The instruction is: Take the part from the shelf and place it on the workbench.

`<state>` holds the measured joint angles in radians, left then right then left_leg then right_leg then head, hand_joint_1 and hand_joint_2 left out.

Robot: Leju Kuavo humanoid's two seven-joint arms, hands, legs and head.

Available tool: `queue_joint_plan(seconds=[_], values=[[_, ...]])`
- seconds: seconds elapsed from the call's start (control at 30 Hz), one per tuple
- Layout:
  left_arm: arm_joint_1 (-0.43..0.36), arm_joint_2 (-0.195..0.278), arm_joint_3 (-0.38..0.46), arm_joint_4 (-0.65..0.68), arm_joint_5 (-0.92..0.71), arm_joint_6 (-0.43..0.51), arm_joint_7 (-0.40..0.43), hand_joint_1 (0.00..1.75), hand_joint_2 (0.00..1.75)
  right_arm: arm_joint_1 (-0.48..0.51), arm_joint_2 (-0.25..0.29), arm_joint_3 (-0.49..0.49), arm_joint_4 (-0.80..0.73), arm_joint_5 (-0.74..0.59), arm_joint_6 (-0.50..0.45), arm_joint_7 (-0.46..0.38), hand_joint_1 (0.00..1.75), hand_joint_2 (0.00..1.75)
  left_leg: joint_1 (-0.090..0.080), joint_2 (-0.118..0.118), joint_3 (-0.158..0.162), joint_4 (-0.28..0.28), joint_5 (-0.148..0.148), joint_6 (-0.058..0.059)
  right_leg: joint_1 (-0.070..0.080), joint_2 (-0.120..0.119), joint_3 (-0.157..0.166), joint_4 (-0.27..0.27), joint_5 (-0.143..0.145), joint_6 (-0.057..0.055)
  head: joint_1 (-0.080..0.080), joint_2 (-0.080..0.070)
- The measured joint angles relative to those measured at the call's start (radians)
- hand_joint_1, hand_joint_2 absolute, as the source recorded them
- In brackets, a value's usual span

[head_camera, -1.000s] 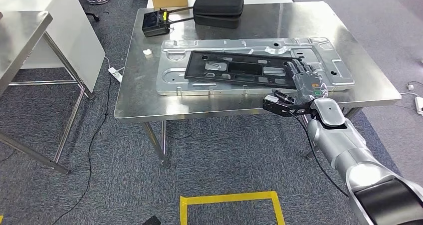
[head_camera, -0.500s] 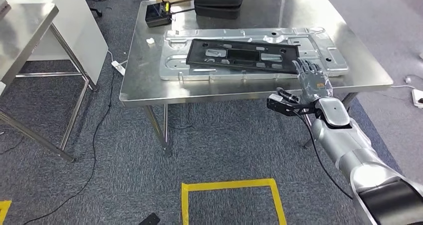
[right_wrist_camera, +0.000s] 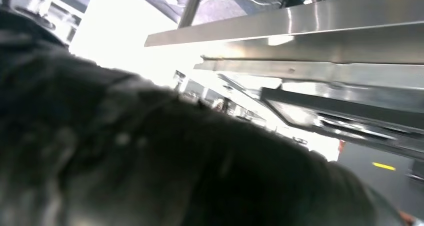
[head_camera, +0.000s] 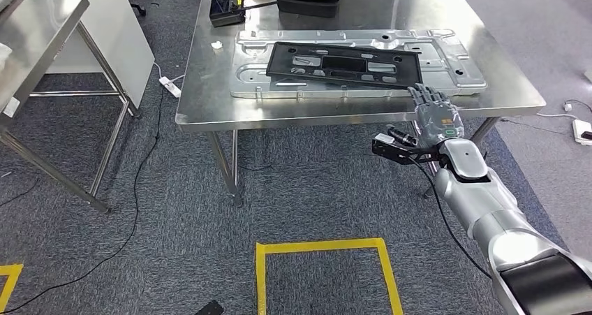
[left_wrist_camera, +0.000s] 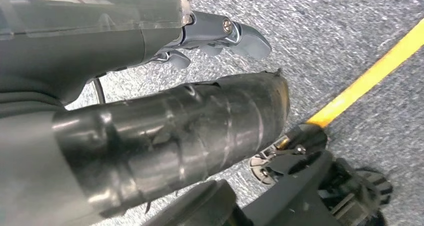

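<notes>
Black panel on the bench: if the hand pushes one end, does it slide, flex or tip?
The black panel is long, thin and full of cutouts, so it probably flexes somewhat and is light for its size. It lies flat on the ribbed silver plate, so a push at one end likely slides or pivots it; tipping seems unlikely.

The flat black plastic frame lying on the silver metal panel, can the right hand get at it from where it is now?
Probably yes. The right hand hovers with fingers spread by the workbench's near edge, just short of the black plastic frame's near right corner, and nothing lies between them.
</notes>
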<state>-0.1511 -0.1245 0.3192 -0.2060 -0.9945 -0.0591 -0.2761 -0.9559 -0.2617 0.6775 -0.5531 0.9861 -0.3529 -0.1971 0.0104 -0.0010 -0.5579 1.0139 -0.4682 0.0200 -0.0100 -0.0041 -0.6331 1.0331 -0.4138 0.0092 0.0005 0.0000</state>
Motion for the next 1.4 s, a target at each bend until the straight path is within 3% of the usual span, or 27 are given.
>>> queue_joint_plan(seconds=[0.03,0.1,0.17,0.2,0.23,0.27,0.33,0.4,0.5,0.53,0.6,0.67,0.73,0.77,0.87,0.9,1.0,1.07,1.17,1.2,1.23,1.27,1.33,1.4], values=[[0.000,0.000,0.000,0.000,0.000,0.000,-0.001,0.00,0.00,0.000,-0.001,0.000,0.000,0.000,0.000,0.000,0.00,0.00,0.001,0.001,-0.002,-0.005,0.007,0.009,-0.001,0.001,-0.007,0.014,-0.013,0.006,0.000,0.000],[0.000,0.000,0.000,0.000,0.000,0.000,-0.002,0.00,0.00,0.000,-0.003,0.000,0.000,-0.001,0.000,0.000,0.00,0.00,0.003,0.003,-0.011,-0.011,0.020,0.022,-0.004,0.002,-0.042,0.100,-0.075,0.015,0.000,0.000],[0.002,0.000,0.000,0.000,0.000,-0.002,-0.004,0.00,0.00,0.005,-0.005,0.000,0.001,-0.001,0.000,0.000,0.00,0.00,0.002,0.003,-0.024,-0.010,0.028,0.026,-0.005,0.003,-0.093,0.228,-0.140,0.024,0.000,0.000],[0.003,0.000,0.000,0.000,0.000,-0.002,-0.005,0.00,0.00,0.009,-0.005,0.000,0.001,-0.001,0.000,0.000,0.00,0.00,0.002,0.003,-0.031,-0.008,0.032,0.026,-0.005,0.003,-0.105,0.265,-0.152,0.026,0.000,0.000],[0.004,0.000,0.000,0.000,0.000,-0.003,-0.006,0.00,0.00,0.012,-0.005,0.000,0.001,-0.001,0.000,0.000,0.00,0.00,0.001,0.003,-0.036,-0.005,0.034,0.025,-0.005,0.003,-0.098,0.265,-0.144,0.026,0.000,0.000],[0.005,0.000,0.000,0.000,0.000,-0.003,-0.007,0.00,0.00,0.013,-0.005,0.000,0.001,-0.001,0.000,0.000,0.00,0.00,0.001,0.003,-0.040,-0.002,0.036,0.023,-0.006,0.003,-0.069,0.224,-0.121,0.025,0.000,0.000],[0.004,0.000,0.000,0.000,0.000,-0.004,-0.009,0.00,0.00,0.010,-0.006,0.000,0.001,-0.002,0.000,0.000,0.00,0.00,0.000,0.003,-0.046,0.006,0.037,0.019,-0.004,0.002,0.012,0.087,-0.071,0.019,0.000,0.000],[0.003,0.000,0.000,0.000,0.000,-0.004,-0.010,0.00,0.00,0.008,-0.008,0.000,0.000,-0.004,0.000,0.000,0.00,0.00,-0.003,0.003,-0.052,0.011,0.041,0.011,0.002,0.003,0.053,0.006,-0.054,0.009,0.000,0.000],[0.003,0.000,0.000,0.000,0.000,-0.004,-0.011,0.00,0.00,0.007,-0.009,0.000,0.000,-0.007,0.000,0.000,0.00,0.00,-0.003,0.002,-0.059,0.010,0.047,-0.006,0.003,0.003,0.050,-0.005,-0.045,-0.008,0.000,0.000],[0.003,0.000,0.000,0.000,0.001,-0.004,-0.011,0.00,0.00,0.007,-0.009,0.000,0.000,-0.007,0.000,0.000,0.00,0.00,-0.003,0.002,-0.063,0.019,0.036,-0.012,0.000,0.002,0.049,-0.010,-0.039,-0.016,0.000,0.000],[0.003,0.000,0.001,0.000,0.002,-0.005,-0.011,0.00,0.00,0.006,-0.010,0.000,0.000,-0.008,0.000,0.000,0.00,0.00,-0.001,0.001,-0.094,0.094,-0.022,-0.022,-0.005,-0.002,0.045,-0.017,-0.026,-0.029,-0.001,0.000],[0.004,0.000,0.001,0.000,0.003,-0.004,-0.009,0.00,0.00,0.007,-0.010,0.000,0.000,-0.008,0.000,0.000,0.00,0.00,0.001,0.001,-0.143,0.221,-0.093,-0.029,-0.004,-0.003,0.032,-0.015,-0.019,-0.034,-0.002,0.000],[0.004,0.000,0.002,0.000,0.004,-0.004,-0.007,0.00,0.00,0.008,-0.010,0.000,0.000,-0.008,0.000,0.000,0.00,0.00,0.003,0.001,-0.155,0.278,-0.110,-0.033,-0.004,-0.003,0.017,-0.008,-0.012,-0.032,-0.001,0.000],[0.004,0.000,0.002,0.000,0.005,-0.004,-0.006,0.00,0.00,0.008,-0.010,0.000,0.000,-0.009,0.000,0.000,0.00,0.00,0.003,0.001,-0.133,0.251,-0.093,-0.033,-0.005,-0.003,0.010,-0.004,-0.009,-0.030,-0.002,0.000],[0.000,0.001,0.003,0.000,0.009,-0.004,-0.002,0.00,0.00,0.007,-0.010,0.000,0.000,-0.011,0.000,0.000,0.00,0.00,0.002,0.000,-0.024,0.068,-0.029,-0.025,-0.003,-0.001,-0.008,0.011,-0.003,-0.021,-0.001,0.000],[-0.001,0.001,0.003,0.000,0.010,-0.003,-0.002,0.00,0.00,0.005,-0.010,0.000,0.000,-0.011,0.000,0.000,0.00,0.00,0.000,-0.001,-0.009,0.035,-0.022,-0.020,-0.002,-0.001,-0.014,0.014,0.001,-0.016,-0.001,0.000],[-0.001,0.001,0.004,0.000,0.010,-0.003,-0.001,0.00,0.00,0.004,-0.010,0.000,0.001,-0.011,0.000,0.000,0.00,0.00,-0.003,-0.001,-0.014,0.022,-0.008,0.002,-0.002,-0.001,-0.023,0.013,0.014,0.007,0.000,0.000],[-0.002,0.001,0.004,0.000,0.010,-0.003,0.000,0.00,0.00,0.003,-0.013,0.000,0.001,-0.011,0.000,0.000,0.00,0.00,-0.002,0.001,-0.023,0.013,0.011,0.019,-0.005,0.001,-0.035,0.040,-0.018,0.018,0.000,0.000],[-0.005,0.001,0.004,0.000,0.010,-0.003,0.000,0.00,0.00,0.002,-0.016,0.000,0.003,-0.012,0.000,0.000,0.00,0.00,-0.003,0.003,-0.053,0.009,0.038,0.031,-0.006,0.003,-0.087,0.202,-0.144,0.028,0.001,0.000],[-0.005,0.001,0.005,0.000,0.010,-0.003,0.000,0.00,0.00,0.004,-0.016,0.000,0.004,-0.012,0.000,0.000,0.00,0.00,-0.005,0.003,-0.064,0.009,0.046,0.032,-0.006,0.003,-0.098,0.254,-0.168,0.030,0.001,0.000],[-0.005,0.001,0.005,0.000,0.010,-0.003,0.000,0.00,0.00,0.005,-0.016,0.000,0.004,-0.012,0.000,0.000,0.00,0.00,-0.007,0.003,-0.075,0.010,0.054,0.032,-0.006,0.003,-0.094,0.277,-0.173,0.030,0.001,0.000],[-0.004,0.001,0.005,0.000,0.010,-0.004,0.000,0.00,0.00,0.006,-0.016,0.000,0.005,-0.012,-0.001,0.000,0.00,0.00,-0.008,0.003,-0.086,0.011,0.063,0.031,-0.006,0.002,-0.072,0.265,-0.159,0.027,0.001,0.000],[-0.005,0.001,0.007,0.000,0.010,-0.004,0.001,0.00,0.00,0.005,-0.016,-0.001,0.005,-0.013,-0.002,0.000,0.00,0.00,-0.010,0.003,-0.104,0.012,0.079,0.028,-0.002,0.003,0.018,0.148,-0.116,0.016,0.000,0.000],[-0.006,0.001,0.008,0.000,0.010,-0.004,0.001,0.00,0.00,0.001,-0.017,-0.004,0.005,-0.013,-0.005,0.000,0.00,0.00,-0.012,0.002,-0.114,0.010,0.095,0.021,0.006,0.003,0.097,0.024,-0.103,0.002,0.000,0.000]])
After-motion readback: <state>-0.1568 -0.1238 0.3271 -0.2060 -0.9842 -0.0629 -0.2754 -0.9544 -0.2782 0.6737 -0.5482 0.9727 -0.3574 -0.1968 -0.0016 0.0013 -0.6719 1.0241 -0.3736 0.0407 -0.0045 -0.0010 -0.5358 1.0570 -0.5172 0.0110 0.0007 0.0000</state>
